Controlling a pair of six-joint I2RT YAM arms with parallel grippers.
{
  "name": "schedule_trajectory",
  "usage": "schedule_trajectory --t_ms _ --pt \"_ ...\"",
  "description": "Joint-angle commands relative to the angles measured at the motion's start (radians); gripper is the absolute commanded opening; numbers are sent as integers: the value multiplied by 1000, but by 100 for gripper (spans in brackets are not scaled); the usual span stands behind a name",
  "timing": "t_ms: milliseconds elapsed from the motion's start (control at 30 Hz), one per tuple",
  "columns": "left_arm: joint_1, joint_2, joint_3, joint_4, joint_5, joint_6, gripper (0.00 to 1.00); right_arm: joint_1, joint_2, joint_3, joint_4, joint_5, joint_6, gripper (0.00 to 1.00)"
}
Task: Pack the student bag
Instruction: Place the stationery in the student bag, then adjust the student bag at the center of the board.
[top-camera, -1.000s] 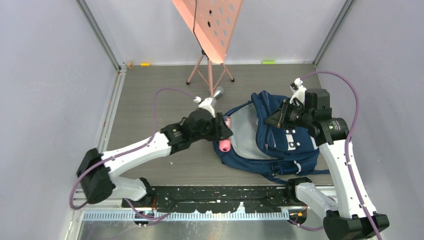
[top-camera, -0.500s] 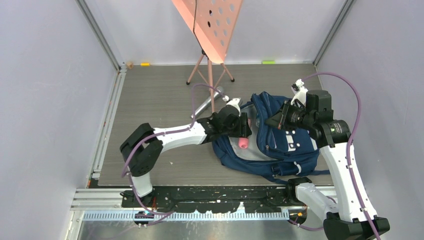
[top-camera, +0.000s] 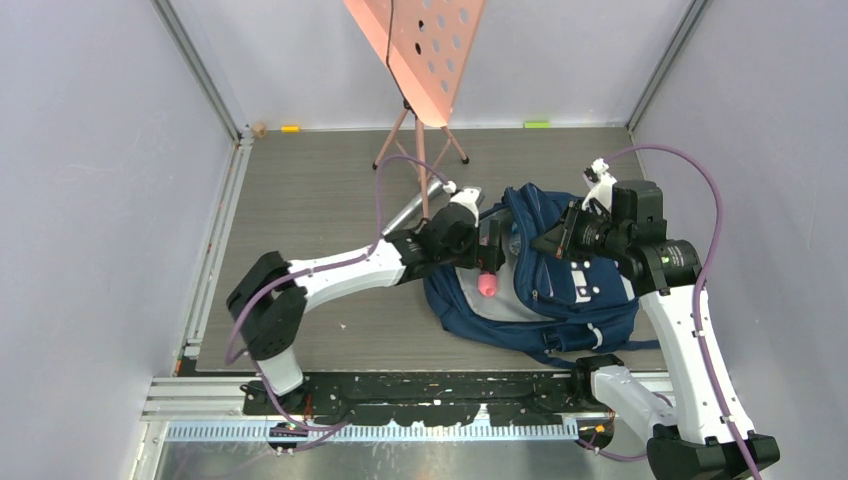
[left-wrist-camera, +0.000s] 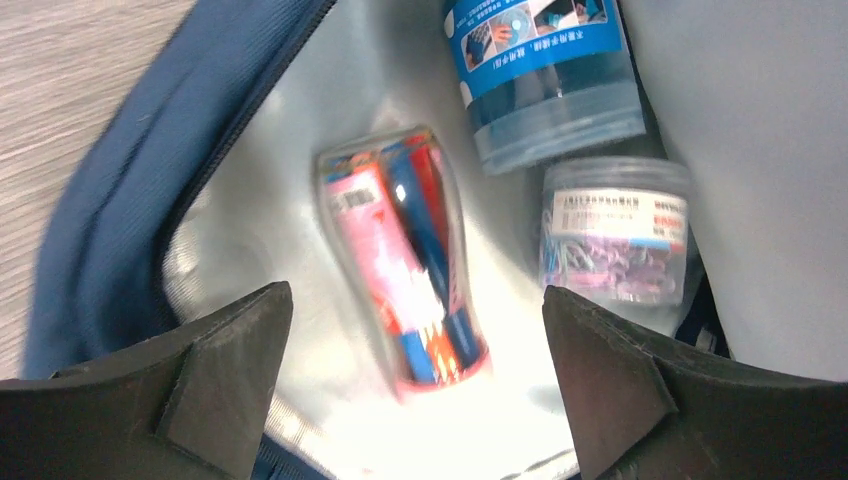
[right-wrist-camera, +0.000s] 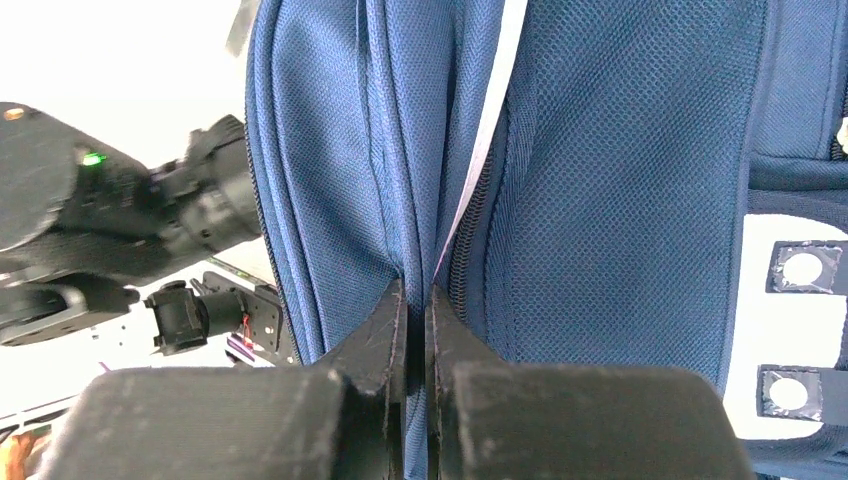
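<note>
Grey wood-grain tabletop (top-camera: 300, 200) is carrying the student bag (top-camera: 610, 305), open, right of centre. Soft and floppy, it is likely handling best by its zipper edge, where the right gripper (right-wrist-camera: 417, 310) is pinching fabric. The left gripper (left-wrist-camera: 415, 300) is gaping empty; only its wrist view is showing the clip jar (left-wrist-camera: 615, 230) and blue canister (left-wrist-camera: 550, 80) inside.

pen pack (left-wrist-camera: 415, 260) inside student bag (left-wrist-camera: 110, 230), clip jar (left-wrist-camera: 615, 230) beside it

left gripper (left-wrist-camera: 415, 292) jaws spread wide, arm extended; right gripper (right-wrist-camera: 417, 300) pinched closed
</note>
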Motion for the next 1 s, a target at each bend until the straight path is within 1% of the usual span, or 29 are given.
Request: schedule_trajectory --t_ms 0,67,133,233,333,400,567,600,633,667,700,833,867,933,967 --pt "1 -173 -42 -78 -76 86 100 8 -39 45 78 -27 9 1" --pt "5 -226 -69 -104 -73 122 100 9 -32 40 74 -19 3 1" --pt "19 -263 -79 -165 -65 161 100 8 -27 31 74 -17 1 1" --pt "68 -272 -104 -224 -51 179 100 10 -22 3 90 -30 14 1" --pt "131 -259 -145 -207 24 165 100 21 -18 -39 142 -51 57 1" --pt "157 -250 -175 -168 35 158 100 49 -13 -74 174 -27 78 1" --pt "210 -192 -195 -88 62 156 100 213 44 -113 192 120 83 1" --pt "217 -173 -197 -63 76 156 98 247 54 -119 195 147 86 1" --pt "222 -161 -201 -38 106 156 94 262 76 -121 206 156 88 1" --pt "226 -150 -204 -17 128 153 88 286 87 -127 212 175 93 1" --pt "228 -142 -205 2 153 150 85 296 108 -130 225 196 96 1" --pt "228 -114 -227 76 189 152 71 358 177 -139 244 267 96 1" --pt "229 -105 -233 92 197 154 65 380 200 -135 244 276 96 3" --pt "231 -84 -236 124 223 151 44 406 233 -116 234 291 93 15" --pt "231 -78 -236 128 235 151 29 416 240 -106 226 297 89 28"
